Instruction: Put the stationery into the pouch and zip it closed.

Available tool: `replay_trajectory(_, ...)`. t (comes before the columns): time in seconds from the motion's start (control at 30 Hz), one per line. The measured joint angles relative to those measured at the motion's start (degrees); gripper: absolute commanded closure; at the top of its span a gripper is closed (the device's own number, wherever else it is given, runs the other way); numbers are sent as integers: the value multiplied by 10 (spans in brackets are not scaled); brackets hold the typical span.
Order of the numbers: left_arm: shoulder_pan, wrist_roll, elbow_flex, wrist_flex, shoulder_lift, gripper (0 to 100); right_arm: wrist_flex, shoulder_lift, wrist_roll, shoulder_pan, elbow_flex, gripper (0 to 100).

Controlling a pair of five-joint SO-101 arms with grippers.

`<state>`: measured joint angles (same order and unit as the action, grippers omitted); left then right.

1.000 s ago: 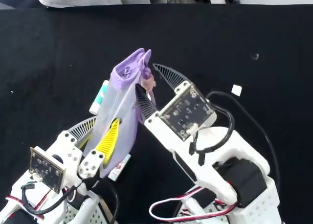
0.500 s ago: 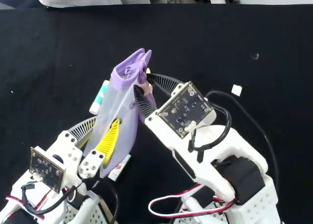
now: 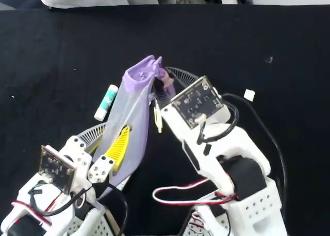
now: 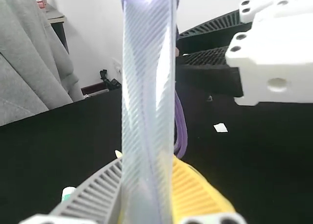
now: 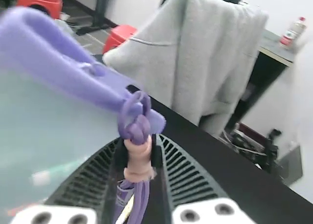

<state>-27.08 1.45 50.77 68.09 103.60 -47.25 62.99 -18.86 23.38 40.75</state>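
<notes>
The left claw (image 3: 109,143), in the lower left of the high view, is closed on the lower end of the pouch (image 3: 135,110). One grey ribbed finger and one yellow finger press its flat sides, so the purple pouch stands tilted up off the black desk (image 3: 62,50) toward the middle of the frame. That grip looks meant as an anchor, since a limp pouch needs one end fixed if the zip is to run.

At the pouch's upper end, just above centre, the right claw (image 3: 164,84) is nipped tight on the zipper pull (image 5: 138,158). The pull is a pinkish bead under a knot of purple cord, and it sits between the black fingers in the right wrist view.

A white and teal tube (image 3: 105,103), probably a glue stick, lies on the desk just left of the pouch and is not yet inside. A slim yellow thing (image 3: 157,118) lies on the desk beside the right claw; I cannot tell what it is. By my judgement the zip is being worked before all the stationery is in.
</notes>
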Motion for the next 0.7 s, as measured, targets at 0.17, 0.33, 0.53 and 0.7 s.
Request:
replay_trajectory(0.17, -1, 0, 2, 1, -2, 971, 41, 0, -28, -37, 50, 988)
replay_trajectory(0.33, -1, 0, 2, 1, -2, 971, 105, 0, -45, -73, 95, 988)
replay_trajectory(0.53, -2, 0, 3, 1, -2, 971, 156, -12, -75, -105, 120, 988)
replay_trajectory(0.7, -2, 0, 2, 1, -2, 971, 214, -123, -82, -147, 138, 988)
